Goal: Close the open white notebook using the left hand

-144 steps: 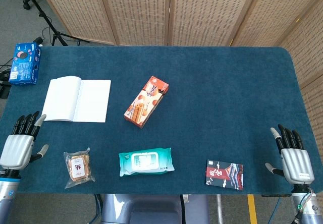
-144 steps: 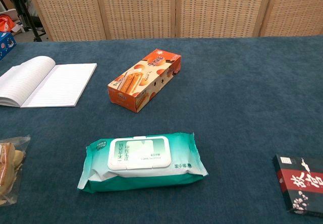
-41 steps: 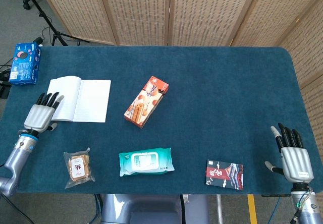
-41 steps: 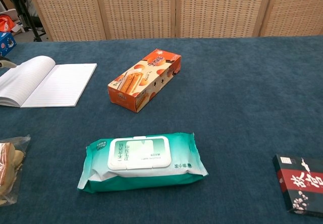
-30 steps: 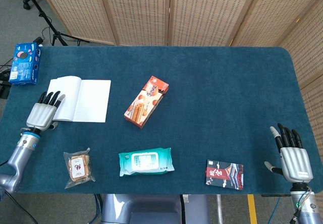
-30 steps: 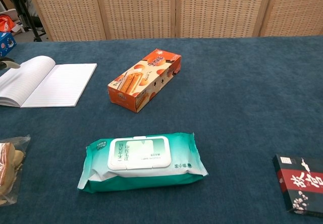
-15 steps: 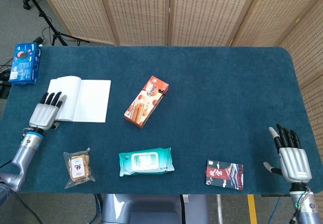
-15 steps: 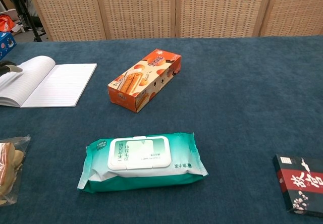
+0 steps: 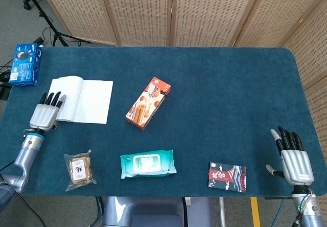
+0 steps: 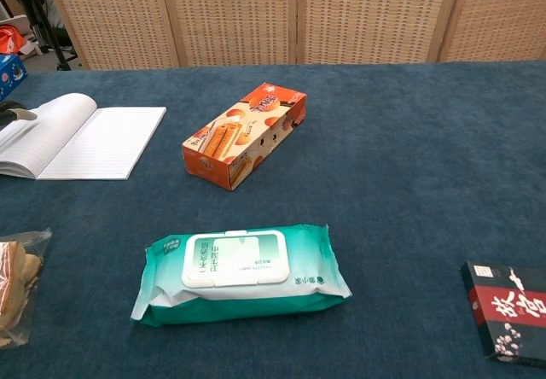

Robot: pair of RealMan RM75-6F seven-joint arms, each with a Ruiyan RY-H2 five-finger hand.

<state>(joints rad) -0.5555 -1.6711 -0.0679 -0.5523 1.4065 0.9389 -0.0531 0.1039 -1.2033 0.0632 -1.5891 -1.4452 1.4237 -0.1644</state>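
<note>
The white notebook (image 9: 82, 100) lies open on the blue table at the left, lined pages up; it also shows in the chest view as the notebook (image 10: 81, 137). My left hand (image 9: 45, 112) lies at the notebook's left edge, fingers straight and apart, their tips over the left page. In the chest view only a dark fingertip (image 10: 15, 115) shows at the frame's left edge. My right hand (image 9: 291, 158) is raised over the table's near right corner, fingers spread, holding nothing.
An orange snack box (image 9: 148, 103) lies right of the notebook. Along the near edge sit a bagged snack (image 9: 78, 169), a green wipes pack (image 9: 148, 163) and a dark box (image 9: 227, 176). A blue box (image 9: 26, 64) lies on the table's far left corner.
The left hand came up from the near left table edge to the notebook's left page and has edged slightly further onto it. The notebook's right page shifted slightly. The right hand barely moved.
</note>
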